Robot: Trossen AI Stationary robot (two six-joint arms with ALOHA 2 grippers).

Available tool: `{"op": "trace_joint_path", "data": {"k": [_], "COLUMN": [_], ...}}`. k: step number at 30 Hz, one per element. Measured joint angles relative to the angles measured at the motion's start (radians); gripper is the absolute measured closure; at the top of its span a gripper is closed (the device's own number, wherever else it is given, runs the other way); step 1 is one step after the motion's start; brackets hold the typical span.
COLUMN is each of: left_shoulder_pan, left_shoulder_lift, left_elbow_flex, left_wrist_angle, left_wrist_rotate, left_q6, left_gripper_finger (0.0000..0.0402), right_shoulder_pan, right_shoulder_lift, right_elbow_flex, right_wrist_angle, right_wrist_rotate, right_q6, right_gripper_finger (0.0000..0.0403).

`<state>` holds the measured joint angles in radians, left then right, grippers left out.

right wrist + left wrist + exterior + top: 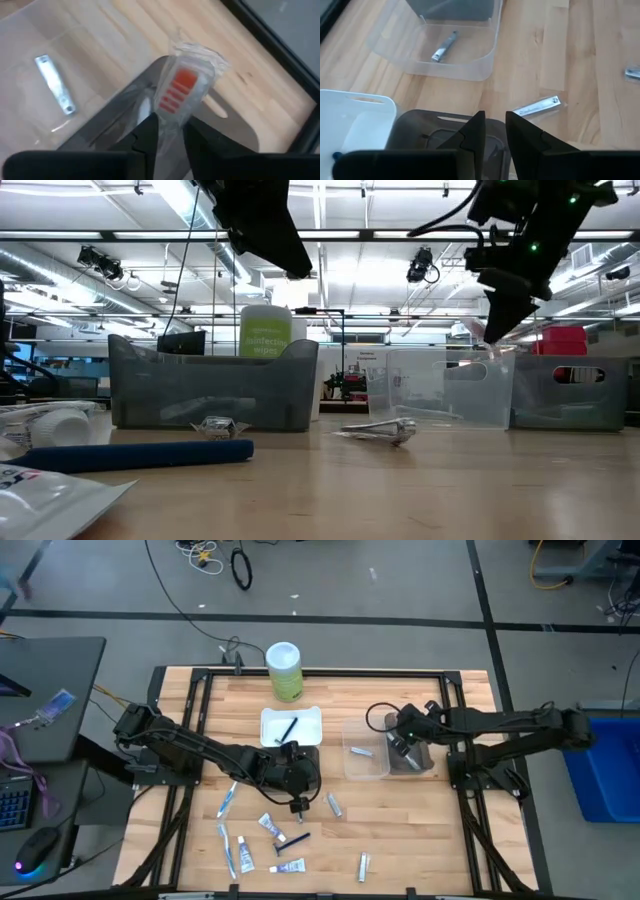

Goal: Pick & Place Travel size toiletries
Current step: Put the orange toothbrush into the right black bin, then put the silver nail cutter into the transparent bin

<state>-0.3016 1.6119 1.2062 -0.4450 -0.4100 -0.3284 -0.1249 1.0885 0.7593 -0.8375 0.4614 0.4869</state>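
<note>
I have the butcher-block table [400, 840] under both arms, ringed by a black frame, with a grey concrete floor, cables and a blue bin beyond it; the low view looks across into a bright open workshop with ceiling lights.

On the table, from the big things down: a green-and-white wipes canister [284, 671] at the far edge; a white tray [306, 719] holding one dark razor; a clear tray [366, 762] with one silvery clipper-like piece [55, 91] in it; a grey tray [421, 759] just beside the clear one.

My right gripper [169, 131] hangs over the grey tray, its fingers opening to release a clear-wrapped packet with orange stripes [181, 90]; I judge this the placing step, and the next move calls for opening them further so the packet drops inside the grey walls, not over the rim.

My left gripper [493, 131] hovers near the table's middle, fingers close together with a narrow gap and nothing between them; the remaining toiletries [262, 840], tubes and a blue-handled piece, lie scattered on the near-left boards, with a silvery tube [334, 804] close to that gripper.
</note>
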Motion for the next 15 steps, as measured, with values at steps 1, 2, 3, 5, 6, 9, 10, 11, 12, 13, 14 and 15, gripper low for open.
{"op": "trace_joint_path", "data": {"k": [1, 2, 3, 5, 6, 9, 10, 11, 12, 13, 14, 15], "left_shoulder_pan": [0.0, 0.0, 0.0, 0.0, -0.001, -0.002, -0.002, -0.002, -0.002, -0.002, -0.002, -0.002], "left_shoulder_lift": [0.0, 0.0, 0.0, 0.0, 0.0, 0.0, 0.0, 0.0, 0.0, 0.0, 0.0, 0.0], "left_elbow_flex": [0.0, 0.0, 0.0, 0.0, 0.0, 0.0, 0.0, 0.0, 0.0, 0.0, 0.0, 0.0], "left_wrist_angle": [0.0, 0.0, 0.0, 0.0, 0.0, 0.0, 0.0, 0.0, 0.0, 0.0, 0.0, 0.0], "left_wrist_rotate": [0.009, 0.015, 0.019, 0.023, 0.023, 0.022, 0.022, 0.022, 0.023, 0.023, 0.022, 0.023], "left_q6": [-0.002, -0.007, -0.011, -0.026, -0.03, -0.035, -0.035, -0.036, -0.041, -0.048, -0.051, -0.053], "left_gripper_finger": [0.0319, 0.0319, 0.0319, 0.0319, 0.0319, 0.0319, 0.0319, 0.0319, 0.0319, 0.0319, 0.0319, 0.0319], "right_shoulder_pan": [-0.006, -0.008, -0.009, -0.008, -0.008, -0.006, -0.002, 0.004, 0.012, 0.022, 0.033, 0.045], "right_shoulder_lift": [0.0, 0.0, 0.0, 0.0, 0.0, 0.0, 0.0, 0.0, 0.0, 0.0, 0.0, 0.0], "right_elbow_flex": [0.001, 0.004, 0.011, 0.032, 0.041, 0.071, 0.083, 0.091, 0.096, 0.097, 0.097, 0.096], "right_wrist_angle": [0.005, 0.006, 0.008, 0.024, 0.032, 0.055, 0.074, 0.098, 0.123, 0.157, 0.196, 0.236], "right_wrist_rotate": [0.001, 0.001, 0.001, 0.0, 0.0, -0.009, -0.027, -0.062, -0.107, -0.164, -0.222, -0.283], "right_q6": [-0.002, -0.002, -0.009, -0.04, -0.062, -0.105, -0.113, -0.124, -0.139, -0.156, -0.171, -0.182], "right_gripper_finger": [0.0294, 0.0287, 0.0281, 0.0268, 0.0262, 0.0244, 0.0239, 0.0235, 0.0231, 0.0228, 0.0226, 0.0224]}}
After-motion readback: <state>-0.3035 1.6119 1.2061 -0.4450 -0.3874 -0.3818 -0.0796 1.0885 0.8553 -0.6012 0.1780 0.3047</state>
